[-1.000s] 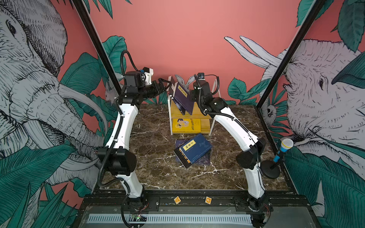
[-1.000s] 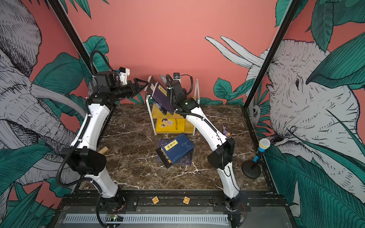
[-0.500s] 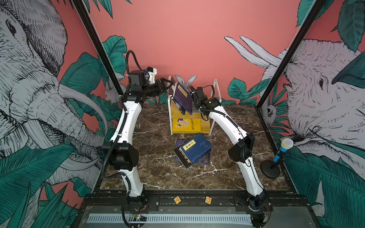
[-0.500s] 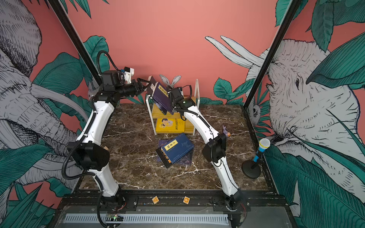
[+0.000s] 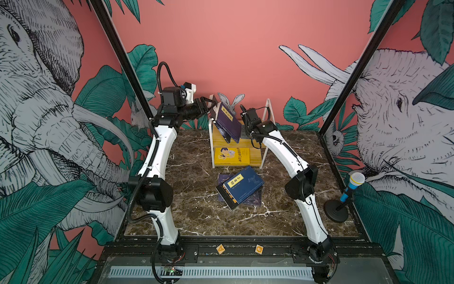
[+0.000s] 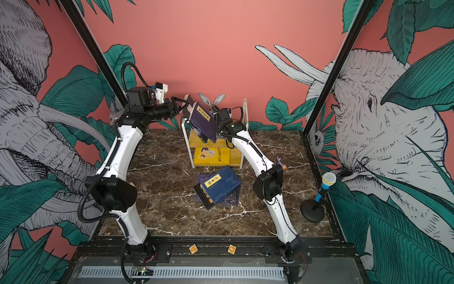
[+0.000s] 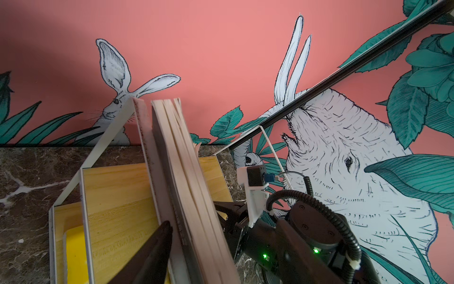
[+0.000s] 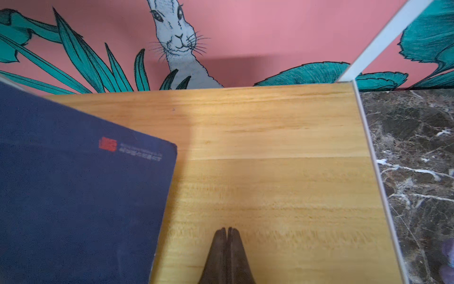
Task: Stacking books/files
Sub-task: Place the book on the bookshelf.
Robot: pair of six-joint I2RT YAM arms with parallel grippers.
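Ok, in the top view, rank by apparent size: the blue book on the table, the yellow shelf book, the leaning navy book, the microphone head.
Largest: blue book.
Next: yellow book and leaning navy book, too alike to rank; the navy one is tilted.
Smallest: microphone head.

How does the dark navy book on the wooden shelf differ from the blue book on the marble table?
The dark navy book stands tilted on the top board of the wooden shelf; the blue book lies flat on the marble table, upon another dark book. The dark navy book's cover looks darker, nearly purple; the blue book's is brighter. Both carry a yellow title label.
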